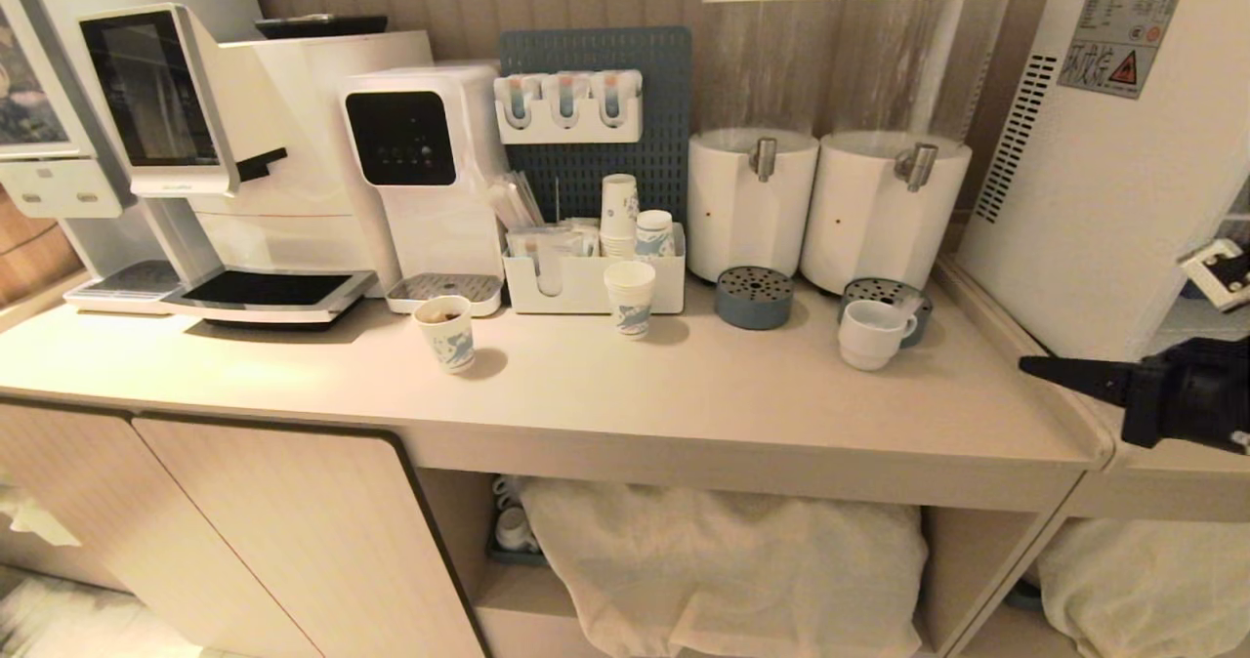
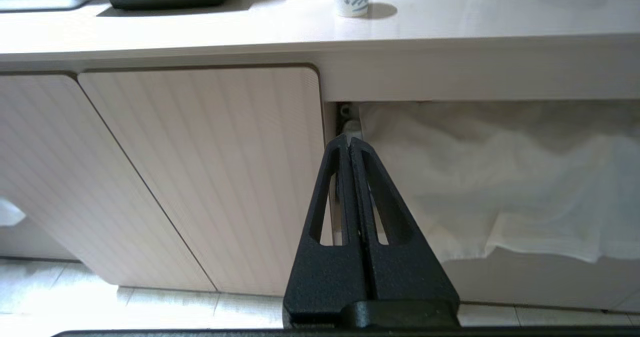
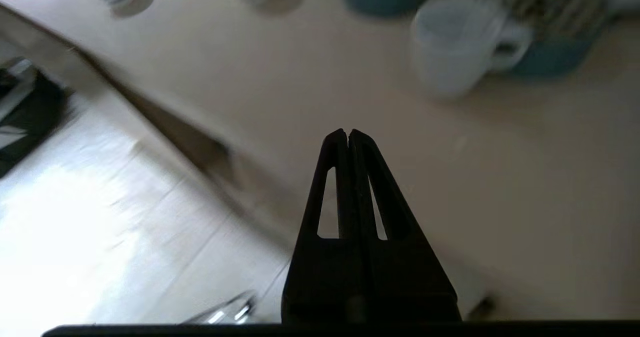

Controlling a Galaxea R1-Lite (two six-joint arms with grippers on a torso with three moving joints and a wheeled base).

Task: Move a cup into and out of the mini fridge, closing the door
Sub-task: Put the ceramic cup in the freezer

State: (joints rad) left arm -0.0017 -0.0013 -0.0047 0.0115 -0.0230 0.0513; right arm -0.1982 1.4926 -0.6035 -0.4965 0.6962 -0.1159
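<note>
Right gripper [image 1: 1025, 365]: fingers pressed together, empty, touching nothing, over the bench's [image 1: 684, 385] right near edge. Left gripper [image 2: 348, 139]: fingers together, empty, low before the cabinet front. Cup [image 1: 869, 333]: squat white mug, upright, handle to the right, far right on the bench, touching a blue drip tray [image 1: 908, 294]. Mini fridge [image 1: 1104, 150]: far right.

Warm, fairly bright light falls from above on the bench [image 1: 684, 385]. The paper cups [image 1: 444, 334] throw short soft shadows toward 4 o'clock. The head view bends straight lines near its edges, and the fridge [image 1: 1104, 150] leans there. The left wrist view is sharp, with pale glare on the floor [image 2: 150, 312]. The right wrist view is smeared by motion; the white cup [image 3: 455, 47] looks soft and bluish.
</note>
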